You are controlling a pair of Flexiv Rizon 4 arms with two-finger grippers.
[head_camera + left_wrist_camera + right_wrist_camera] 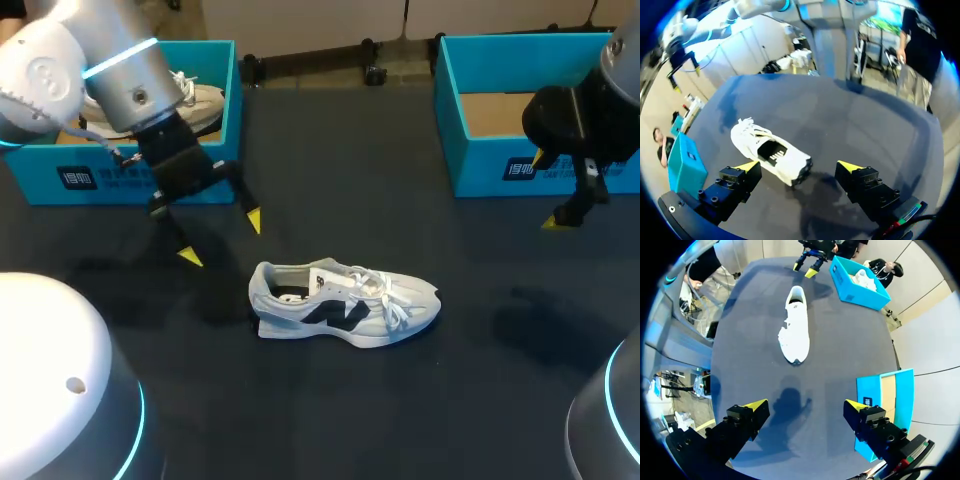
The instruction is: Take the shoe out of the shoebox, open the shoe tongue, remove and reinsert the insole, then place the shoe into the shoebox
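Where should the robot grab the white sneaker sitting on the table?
Probably the heel rim, from above with the left gripper. The sneaker sits on its sole, its opening faces up and its heel points toward that arm, so one finger could slip inside and one stay outside.

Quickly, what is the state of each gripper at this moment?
Left gripper: open, holding nothing.
Right gripper: open, holding nothing.

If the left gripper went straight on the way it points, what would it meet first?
Most likely the white shoe, heel end first: it lies on the table just ahead of the left gripper. Depth is unclear.
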